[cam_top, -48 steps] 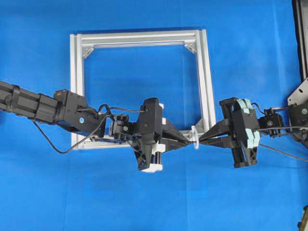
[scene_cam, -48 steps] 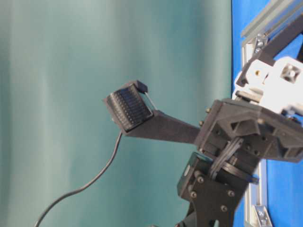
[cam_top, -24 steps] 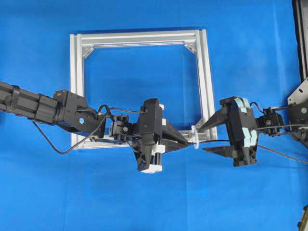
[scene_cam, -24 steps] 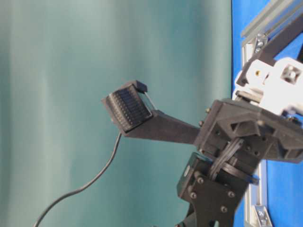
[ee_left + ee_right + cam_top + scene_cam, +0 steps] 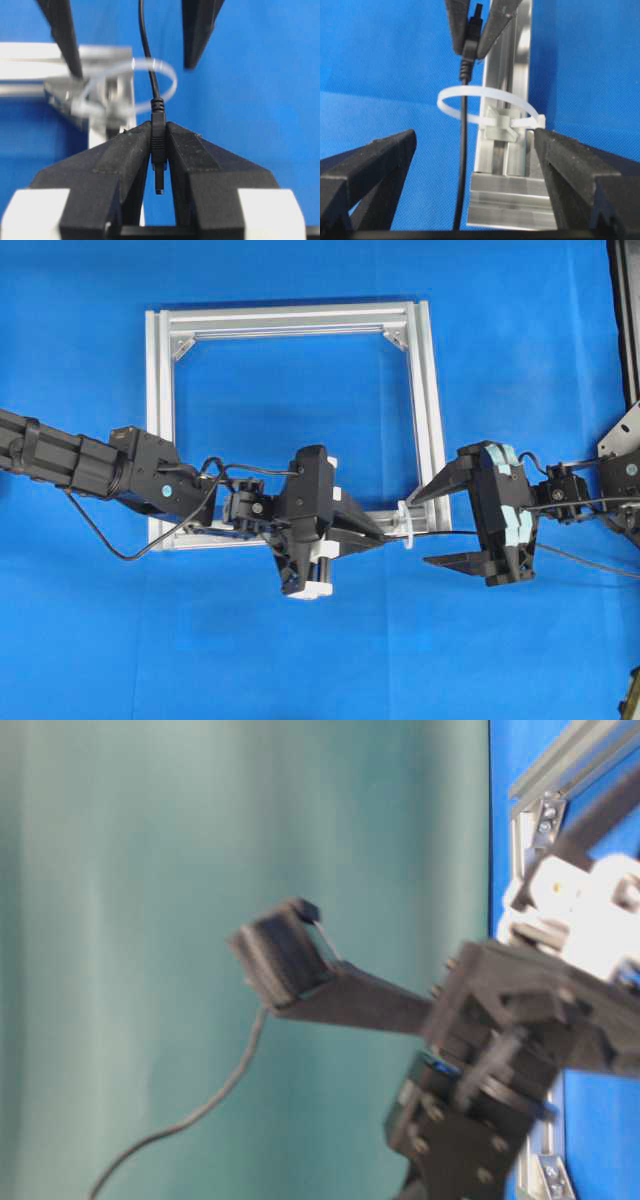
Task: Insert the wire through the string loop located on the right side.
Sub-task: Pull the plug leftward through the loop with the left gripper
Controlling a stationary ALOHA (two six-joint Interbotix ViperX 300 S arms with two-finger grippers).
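The wire [image 5: 463,150] already runs through the string loop [image 5: 490,107], which sits on the right side of the frame [image 5: 425,390]. The left end effector [image 5: 159,150] is clamped on its plug; the right end effector [image 5: 440,525] stands wide apart, empty, straddling the wire. Next, I judge, the left draws the plug onward, keeping off the frame rail close beside it; open tabletop [image 5: 300,660] lies below.

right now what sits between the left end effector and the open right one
The string loop, with the wire running through it from the left end effector toward the right end effector; right wrist view.
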